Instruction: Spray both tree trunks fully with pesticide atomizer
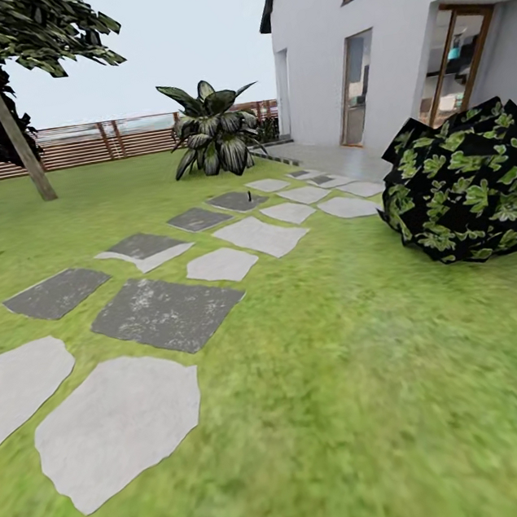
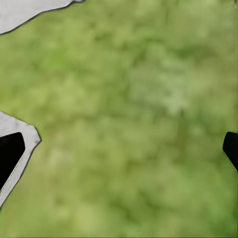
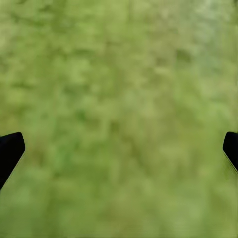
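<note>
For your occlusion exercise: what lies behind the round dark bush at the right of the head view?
Behind the bush rise the white house wall and a wood-framed glass door. The door's lower part and the ground there are covered by its leaves.

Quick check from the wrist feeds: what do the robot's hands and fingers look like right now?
Little of them shows. In the left wrist view, the left hand has two flat black, blade-like fingertips at the frame edges. The right hand has matching black tips. No cables or markings are visible.
</note>
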Available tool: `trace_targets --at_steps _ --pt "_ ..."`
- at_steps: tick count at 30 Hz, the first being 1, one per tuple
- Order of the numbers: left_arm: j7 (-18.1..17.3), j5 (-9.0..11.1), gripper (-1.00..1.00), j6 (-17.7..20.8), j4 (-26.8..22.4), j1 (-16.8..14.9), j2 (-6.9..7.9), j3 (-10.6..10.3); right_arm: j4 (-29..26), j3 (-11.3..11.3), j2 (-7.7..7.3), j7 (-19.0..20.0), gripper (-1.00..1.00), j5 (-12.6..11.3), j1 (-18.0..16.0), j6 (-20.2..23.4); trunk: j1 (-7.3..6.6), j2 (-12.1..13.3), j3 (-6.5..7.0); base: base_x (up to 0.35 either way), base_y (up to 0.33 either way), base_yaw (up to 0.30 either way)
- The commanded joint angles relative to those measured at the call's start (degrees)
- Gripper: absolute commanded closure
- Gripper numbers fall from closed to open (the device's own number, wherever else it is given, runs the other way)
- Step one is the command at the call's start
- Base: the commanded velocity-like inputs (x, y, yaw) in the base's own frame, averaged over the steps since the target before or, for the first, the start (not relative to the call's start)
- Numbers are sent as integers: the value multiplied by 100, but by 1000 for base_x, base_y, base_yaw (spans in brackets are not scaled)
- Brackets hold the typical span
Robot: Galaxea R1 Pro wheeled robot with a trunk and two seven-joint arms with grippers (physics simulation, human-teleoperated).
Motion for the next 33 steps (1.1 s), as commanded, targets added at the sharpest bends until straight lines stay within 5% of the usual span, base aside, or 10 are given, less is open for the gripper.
trace_targets --at_steps 1,33 --pt "0 0 -100 0 0 0 0 0 0 0 0 1 -100 0 0 0 0 0 0 339 0 0" --pt "0 0 -100 0 0 0 0 0 0 0 1 2 -100 0 -4 0 0 0 0 338 0 0"
